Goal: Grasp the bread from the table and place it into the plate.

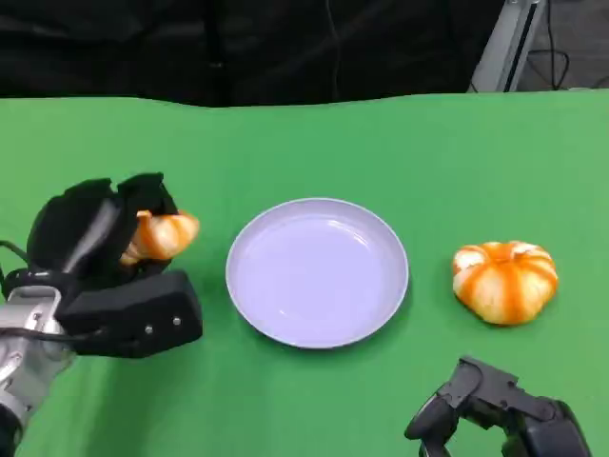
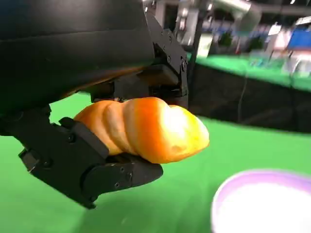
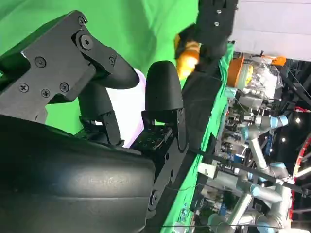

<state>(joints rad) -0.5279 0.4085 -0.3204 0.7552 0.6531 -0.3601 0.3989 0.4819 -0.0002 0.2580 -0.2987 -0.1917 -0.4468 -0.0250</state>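
Bread comes first: an orange-glazed, ridged oblong loaf with a glossy golden crust [image 1: 164,235] sits clamped in the robot's left hand [image 1: 105,262], raised over the green cloth-covered table [image 1: 381,143] at the left of the scene, just left of the plate and apart from it. In the left wrist view the loaf [image 2: 146,128] shows soft rounded lobes running across its length, pale where the light hits it; black fingers [image 2: 97,170] press it from beneath and the hand's black shell closes over it from above. Its long axis runs roughly left to right, the free blunt end pointing right toward the plate.

A shallow round plate, pale lavender and smooth with a raised rim [image 1: 243,243], lies at the table's centre. To its right, well apart, rests a round pumpkin-shaped bun, orange with white stripes [image 1: 505,280].

At the near right edge the right hand [image 1: 495,409] hovers low, matte black and angular — its fingers [image 3: 163,92] are apart and hold nothing. The right wrist view catches the left hand with the loaf [image 3: 187,56] beyond them.
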